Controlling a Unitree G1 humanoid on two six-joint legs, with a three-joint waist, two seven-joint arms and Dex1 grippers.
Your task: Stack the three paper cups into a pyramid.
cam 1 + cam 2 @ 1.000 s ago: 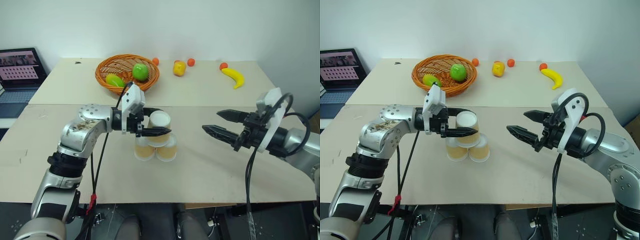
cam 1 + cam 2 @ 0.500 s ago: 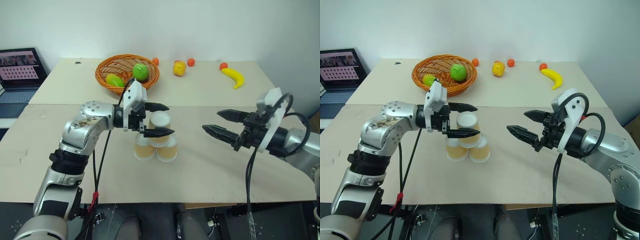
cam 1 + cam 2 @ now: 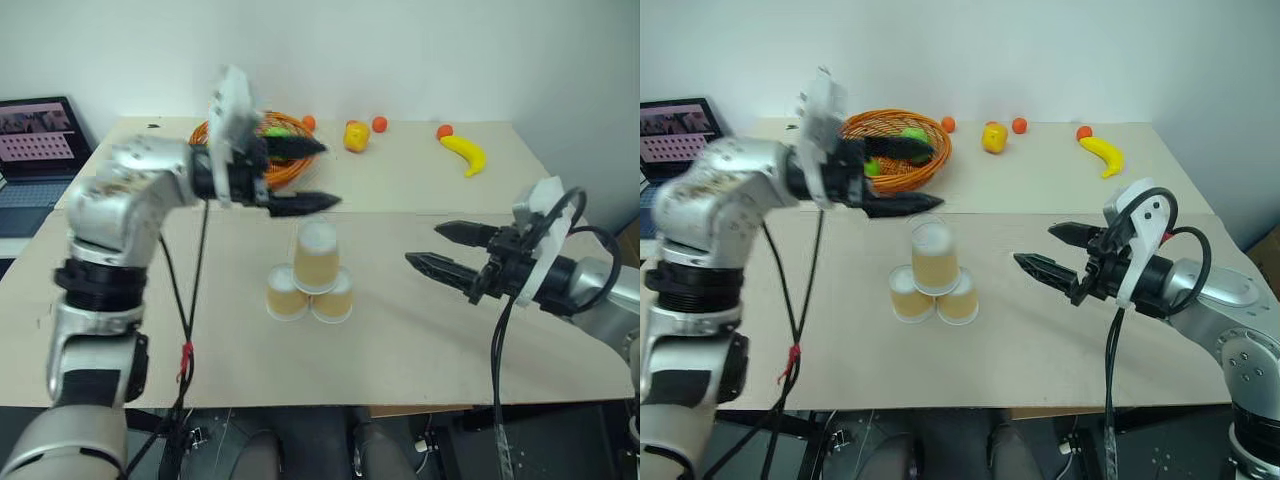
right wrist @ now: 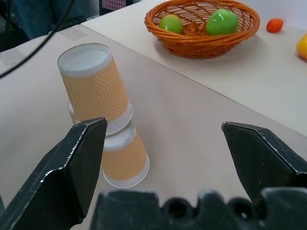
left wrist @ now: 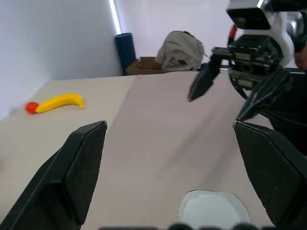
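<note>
The three paper cups (image 3: 310,278) stand as the pyramid (image 3: 931,279) near the middle of the front bench (image 3: 400,340): two inverted cups side by side and touching, one inverted cup on top, straddling the pair. Count: three cups, all tan-orange with white rims and bases. In the right wrist view the rear bottom cup is mostly hidden behind the top cup (image 4: 96,86) and the nearer bottom cup (image 4: 122,155). No print or writing can be made out on the cups, apart from a faint wavy pattern.

Left to right:
- Laptop (image 3: 35,140) at the far left, cut off by the frame edge; its screen content is too small to read.
- Left hand (image 3: 300,175) is up above the bench, blurred, fingers spread wide, holding nothing. It is above and behind the pyramid, clear of the top cup, and partly hides the basket.
- Orange wicker basket (image 3: 925,165) on the rear bench; two green fruits seen in the right wrist view (image 4: 196,21), partly covered in the eye views.
- Loose fruit on the rear bench: three small orange-red ones (image 3: 379,124), one yellow-orange one (image 3: 357,136), one banana (image 3: 465,153).
- Right hand (image 3: 440,248) is to the right of the pyramid, well apart from it, fingers wide, empty, pointing toward the cups.

In the left wrist view, a white cup base (image 5: 213,211) is cut off at the frame edge.
</note>
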